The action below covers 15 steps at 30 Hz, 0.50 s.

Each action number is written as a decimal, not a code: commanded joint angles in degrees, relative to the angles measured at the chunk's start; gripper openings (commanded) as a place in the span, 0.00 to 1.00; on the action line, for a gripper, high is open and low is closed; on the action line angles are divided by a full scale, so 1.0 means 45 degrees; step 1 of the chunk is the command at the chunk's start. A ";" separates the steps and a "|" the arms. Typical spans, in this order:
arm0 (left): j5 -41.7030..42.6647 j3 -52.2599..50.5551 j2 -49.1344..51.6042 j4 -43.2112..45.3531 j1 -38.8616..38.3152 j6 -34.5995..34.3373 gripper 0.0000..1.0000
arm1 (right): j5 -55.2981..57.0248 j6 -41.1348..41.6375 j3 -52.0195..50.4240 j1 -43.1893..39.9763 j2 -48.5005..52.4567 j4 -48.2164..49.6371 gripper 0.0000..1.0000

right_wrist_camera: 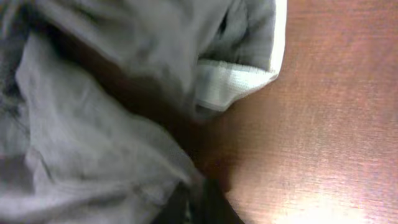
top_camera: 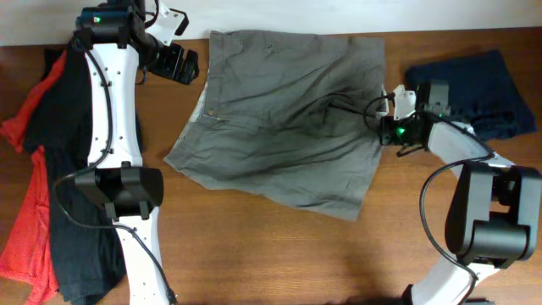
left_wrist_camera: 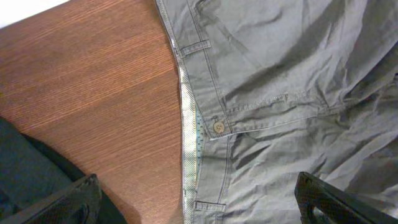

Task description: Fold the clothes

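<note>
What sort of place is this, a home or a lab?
Probably a lab-style robot workstation, not a home: a left arm and right arm at a wood-grain table, grey-brown shorts spread between them, a red garment, a black garment and a navy garment at the sides.

Right wrist view is blurred throughout; seams of the shorts [right_wrist_camera: 93, 124] are unreadable there. Right gripper [right_wrist_camera: 196, 208] is a dark stub at the bottom edge, half under the shorts; jaw gap can't be told. Left gripper [left_wrist_camera: 196, 186]: fingers cut off by the bottom edge. Left of the shorts, black garment [top_camera: 69, 135] and red garment [top_camera: 30, 216] run off frame, partly behind the left arm [top_camera: 110, 110]. Right of the shorts, navy garment [top_camera: 483, 85] is partly covered by the right arm [top_camera: 457, 144].
</note>
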 commanded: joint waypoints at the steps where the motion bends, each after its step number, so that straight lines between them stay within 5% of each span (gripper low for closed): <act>1: -0.0316 0.0151 -0.0525 -0.0092 -0.0058 0.0209 0.99 | -0.0160 -0.0350 0.2443 -0.0092 -0.0015 -0.2200 0.61; 2: -0.0743 0.0151 -0.0525 -0.0214 -0.0058 0.0209 0.99 | -0.0155 -0.0345 0.3449 -0.0126 -0.0015 -0.3517 0.77; 4: -0.1467 0.0151 -0.0529 -0.0423 -0.0049 0.0204 0.99 | -0.0160 -0.0345 0.5217 -0.0117 -0.0015 -0.5761 0.88; 12: -0.1778 0.0151 -0.1656 -0.1195 -0.0049 0.0053 0.99 | -0.0146 -0.0107 0.9962 0.0253 -0.0602 -1.1856 0.90; 15: -0.4031 0.0151 -0.2555 -0.1545 -0.0049 -0.2268 0.99 | -0.0049 0.0117 1.0088 0.0432 -0.1613 -1.2808 0.90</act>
